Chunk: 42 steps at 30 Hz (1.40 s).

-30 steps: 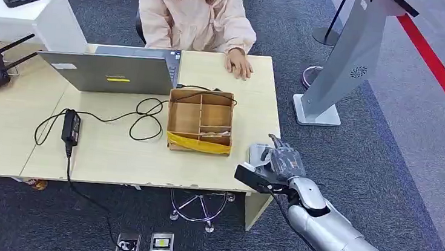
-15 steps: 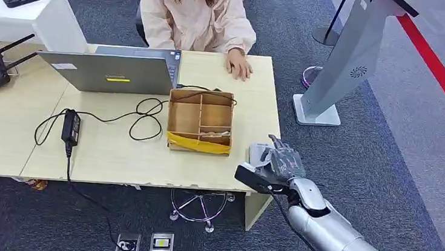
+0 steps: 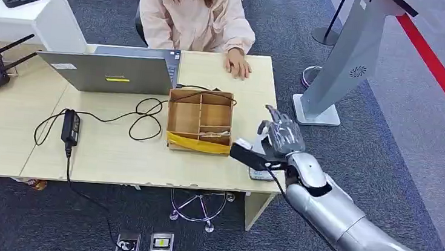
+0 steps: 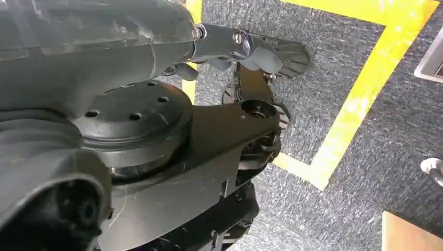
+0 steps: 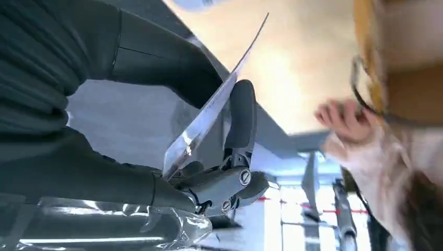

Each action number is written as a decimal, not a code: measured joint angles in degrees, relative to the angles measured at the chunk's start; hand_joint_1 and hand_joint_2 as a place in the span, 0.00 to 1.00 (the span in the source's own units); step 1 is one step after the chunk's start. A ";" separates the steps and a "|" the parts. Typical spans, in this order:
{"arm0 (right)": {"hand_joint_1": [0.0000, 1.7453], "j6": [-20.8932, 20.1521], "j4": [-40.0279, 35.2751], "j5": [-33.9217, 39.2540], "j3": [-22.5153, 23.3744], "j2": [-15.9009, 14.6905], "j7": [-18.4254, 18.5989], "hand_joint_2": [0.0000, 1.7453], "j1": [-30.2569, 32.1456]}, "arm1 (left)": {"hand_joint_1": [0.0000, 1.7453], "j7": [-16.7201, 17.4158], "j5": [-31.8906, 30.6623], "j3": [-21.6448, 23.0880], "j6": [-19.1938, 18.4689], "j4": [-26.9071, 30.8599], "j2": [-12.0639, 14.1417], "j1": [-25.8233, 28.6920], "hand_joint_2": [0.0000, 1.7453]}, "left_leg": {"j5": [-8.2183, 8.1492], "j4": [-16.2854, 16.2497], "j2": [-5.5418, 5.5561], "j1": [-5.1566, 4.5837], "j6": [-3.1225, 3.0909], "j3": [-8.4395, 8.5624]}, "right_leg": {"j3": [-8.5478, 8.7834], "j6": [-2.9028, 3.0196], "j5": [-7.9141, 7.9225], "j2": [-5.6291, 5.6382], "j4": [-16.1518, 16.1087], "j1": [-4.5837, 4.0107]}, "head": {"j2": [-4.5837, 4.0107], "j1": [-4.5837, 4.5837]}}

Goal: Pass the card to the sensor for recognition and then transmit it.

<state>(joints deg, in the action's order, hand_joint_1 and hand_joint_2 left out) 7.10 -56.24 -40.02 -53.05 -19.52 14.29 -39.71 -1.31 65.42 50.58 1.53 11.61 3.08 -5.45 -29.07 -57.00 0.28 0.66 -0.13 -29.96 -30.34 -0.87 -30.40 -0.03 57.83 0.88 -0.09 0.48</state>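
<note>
Your right hand (image 3: 280,138) has the card (image 5: 209,112) pinched — in the right wrist view its thin glossy sheet sits edge-on between the thick thumb and a dark finger (image 5: 241,117), its long axis running out past the fingertips. From the head view the hand hangs over the desk (image 3: 120,153) at its near right corner, the fingers lifted and pointing away from you. A small pale device (image 3: 259,172) lies flat on the desk just below and behind the fingers, close under the wrist; it looks like the sensor, though it is too small to be sure. If so, the card has already been down at it and must now go forward to the person's hand.

Beyond the fingers, across the desk, a person's hand (image 3: 239,65) rests on the wood, the likely receiver. Beside the fingers, toward the desk's middle, stands a cardboard box (image 3: 200,120) with dividers.

Your left hand (image 4: 251,49) hangs over grey carpet, its fingers open with nothing in them.
</note>
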 joint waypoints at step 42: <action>1.00 -2.71 9.70 2.10 -8.00 13.51 -4.94 1.00 -16.22 | 0.00 0.00 1.31 2.82 1.66 0.00 0.76 -0.06 0.00 | 0.01 -0.02 0.07 0.00 -0.01 -0.20 | -0.18 0.01 -0.01 -0.11 0.01 -0.01 | 0.00 0.00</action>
<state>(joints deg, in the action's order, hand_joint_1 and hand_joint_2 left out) 4.39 -46.54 -37.92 -61.04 -6.01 9.36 -55.92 -1.31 66.73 53.40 3.19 11.61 3.85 -5.50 -29.06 -57.02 0.35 0.66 -0.13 -30.16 -30.52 -0.87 -30.41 -0.14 57.84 0.87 -0.09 0.48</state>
